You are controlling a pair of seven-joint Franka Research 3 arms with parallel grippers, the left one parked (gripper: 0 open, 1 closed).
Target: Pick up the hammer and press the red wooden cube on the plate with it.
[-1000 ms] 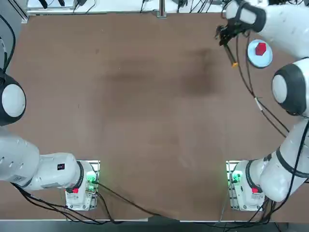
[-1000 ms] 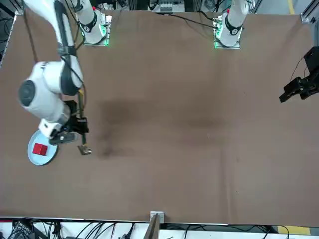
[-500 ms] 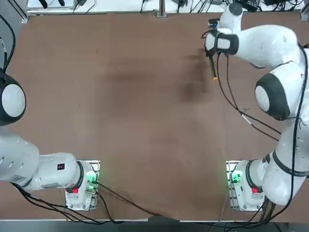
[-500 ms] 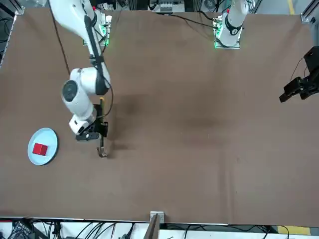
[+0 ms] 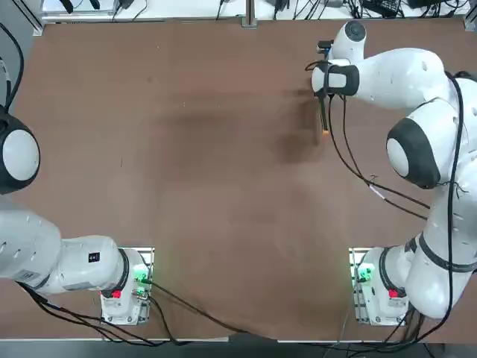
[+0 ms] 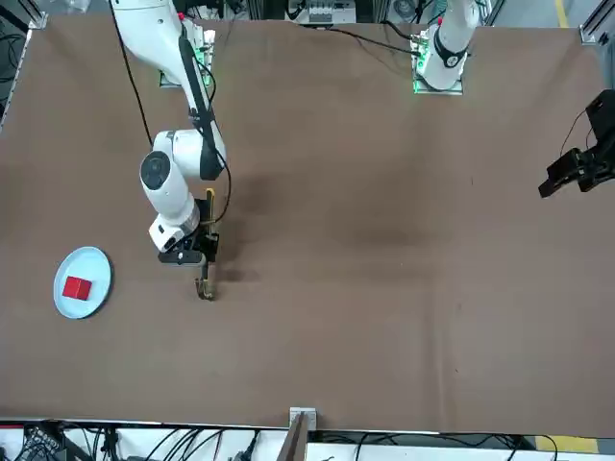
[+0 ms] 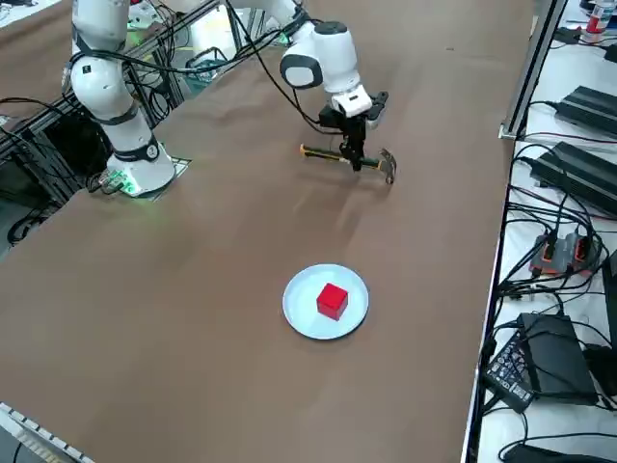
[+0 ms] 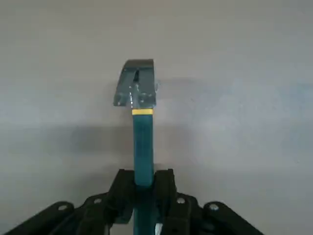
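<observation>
One step of the task looks done to us: the right gripper [image 7: 356,155] has its fingers closed on the dark handle of the hammer [image 7: 345,157], and in the right side view the tool hangs level above the brown table [image 7: 193,289], casting a shadow below it. Through the wrist camera we see the fingers [image 8: 164,183] pinching the teal-dark handle partway along, with the dull metal head [image 8: 136,89] pointing away from the wrist. From the front, the head [image 6: 204,288] sits toward the table's far edge from the robot, while the orange tip [image 5: 326,132] trails back toward the arm's base. What we judge is left is setting the hammer down. The red wooden cube [image 7: 333,300] sits roughly in the middle of the plate [image 7: 301,315], untouched, and the plate lies well apart from the hammer, further toward the robot's right side. We would still need to lower the hammer onto the table here, away from the plate, and open the gripper.
</observation>
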